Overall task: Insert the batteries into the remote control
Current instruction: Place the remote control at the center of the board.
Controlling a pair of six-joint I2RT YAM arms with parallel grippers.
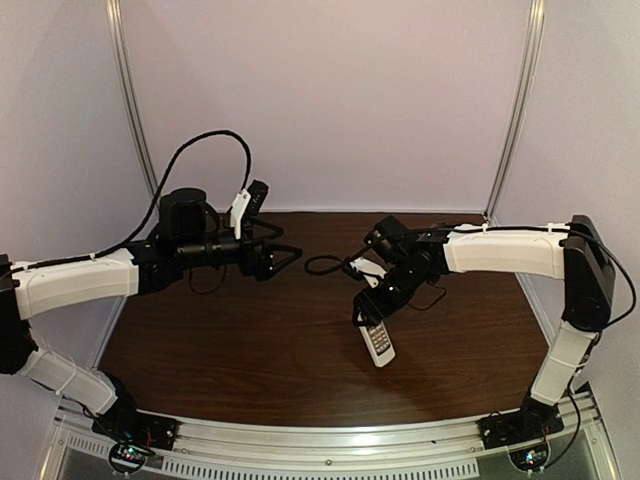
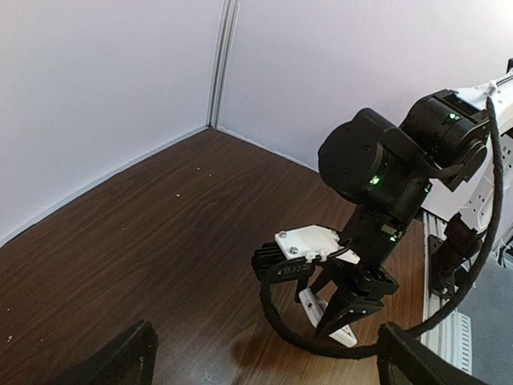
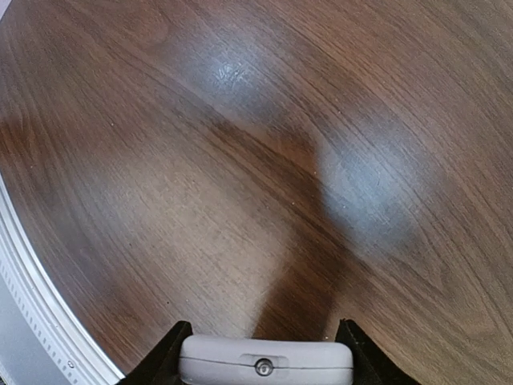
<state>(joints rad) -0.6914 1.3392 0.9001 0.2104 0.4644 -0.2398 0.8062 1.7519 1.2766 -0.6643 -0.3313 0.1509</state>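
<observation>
Your right gripper point(image 1: 368, 308) clamps the remote point(image 1: 380, 345) by one end, clear of the table point(image 1: 250, 350) for loading, while your left gripper point(image 1: 290, 258) hangs just left of centre, wide and empty.

Table: dark brown wood-grain table point(image 3: 240, 160), smooth, faintly glossy with pale reflections.
Remote: small white rectangular plastic remote control point(image 1: 379, 343), smooth, satin.
Rail: silvery ribbed metal rail point(image 1: 330, 440), dull sheen.
Walls: pale flat wall panels point(image 1: 330, 100), matt.

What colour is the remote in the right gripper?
The remote is white with grey buttons, clearest in the top external view.
</observation>
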